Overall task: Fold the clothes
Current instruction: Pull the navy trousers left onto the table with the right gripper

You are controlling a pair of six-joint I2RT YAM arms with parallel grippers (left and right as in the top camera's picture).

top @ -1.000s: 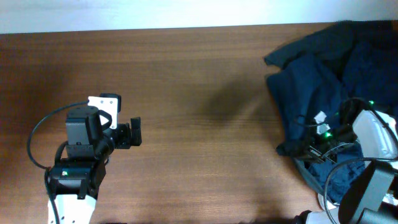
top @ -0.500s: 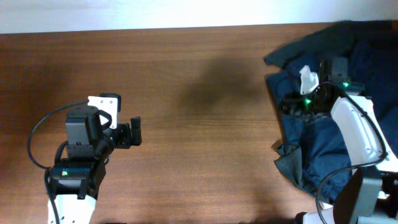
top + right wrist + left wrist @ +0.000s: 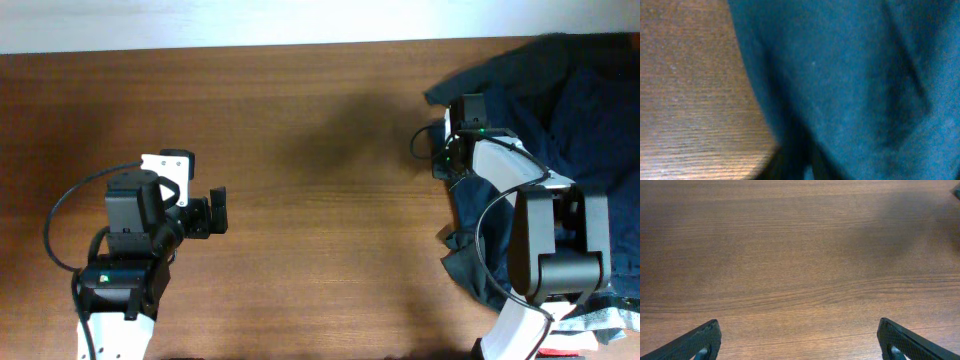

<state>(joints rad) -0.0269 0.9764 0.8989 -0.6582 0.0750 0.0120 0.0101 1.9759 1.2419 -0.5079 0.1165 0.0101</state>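
Nearest us, our left fingers (image 3: 220, 212) hang spread and empty above bare worktop (image 3: 320, 260). Farther out on the right, our right fingers (image 3: 436, 152) sit at the left edge of the heaped clothes (image 3: 585, 110). Navy fabric fills the wrist view, so we cannot tell whether they grip. The risk, we judge, is a pull that catches several layers and drags the whole heap. The heap runs out of the overhead view at right and crowds the far edge. The open centre gives room to spread.

Robotics lab setup: wood-grain bench (image 3: 320, 260), left arm (image 3: 125, 275) and right arm (image 3: 545, 245) at its near edge, cables (image 3: 58, 215) exposed.
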